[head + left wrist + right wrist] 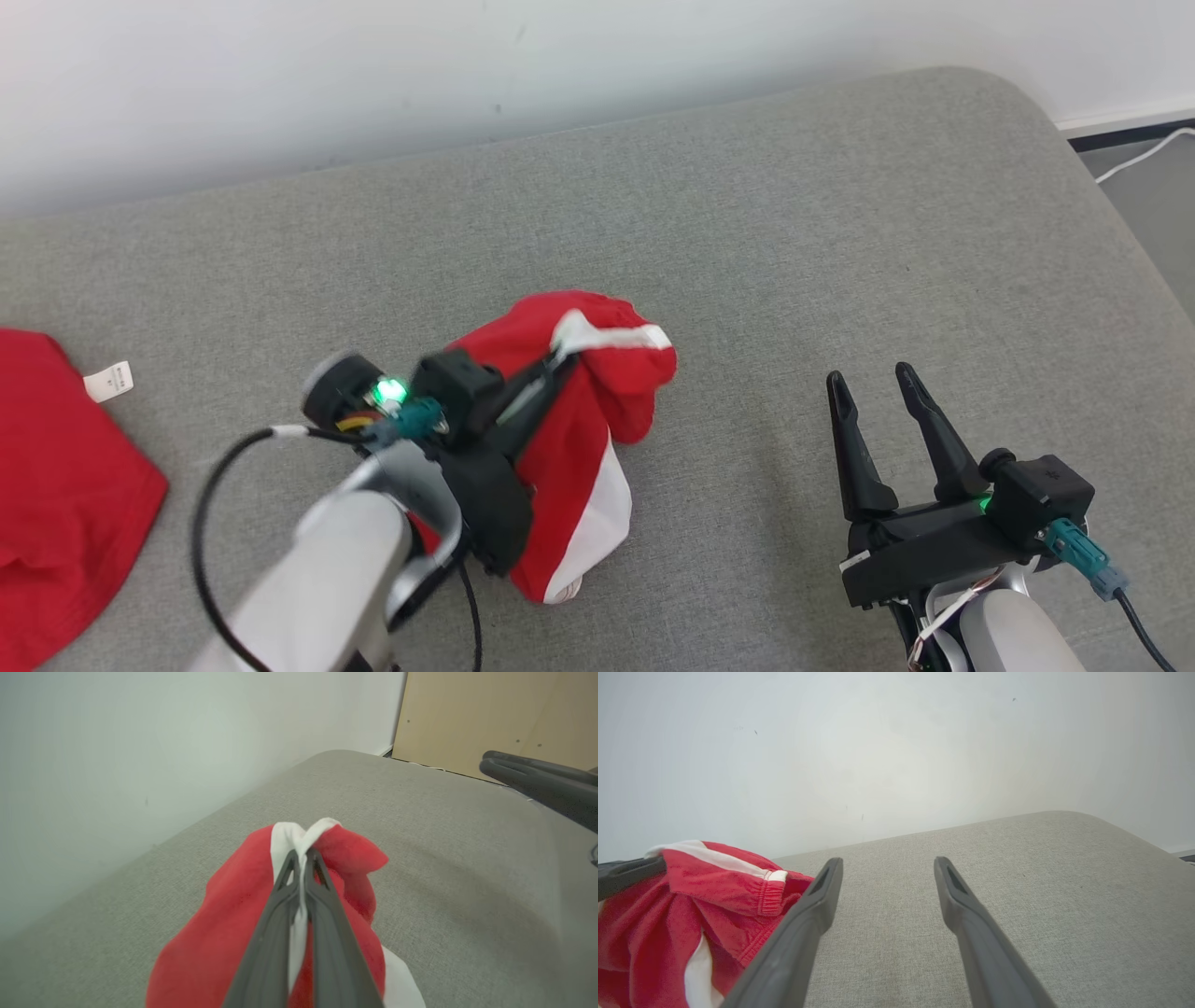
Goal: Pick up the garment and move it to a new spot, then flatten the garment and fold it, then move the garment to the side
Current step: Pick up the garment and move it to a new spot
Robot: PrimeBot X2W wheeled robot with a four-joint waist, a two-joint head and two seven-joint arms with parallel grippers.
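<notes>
- our left gripper [558,357] is pinched tight on the white stripe [611,336] of the red and white garment [583,448].
- the garment sits bunched near the middle of the grey cushion [747,233], a little left of centre, with its lower folds resting on the fabric.
- our right gripper [873,378] hovers to the right of the garment, well apart from it, jaws spread wide and holding nothing.
- a second red cloth [65,495] with a white tag [109,381] lies at the left edge of the cushion.

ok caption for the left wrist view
Left gripper shut on the white trim of a bunched red garment, grey cushion beneath.
</notes>
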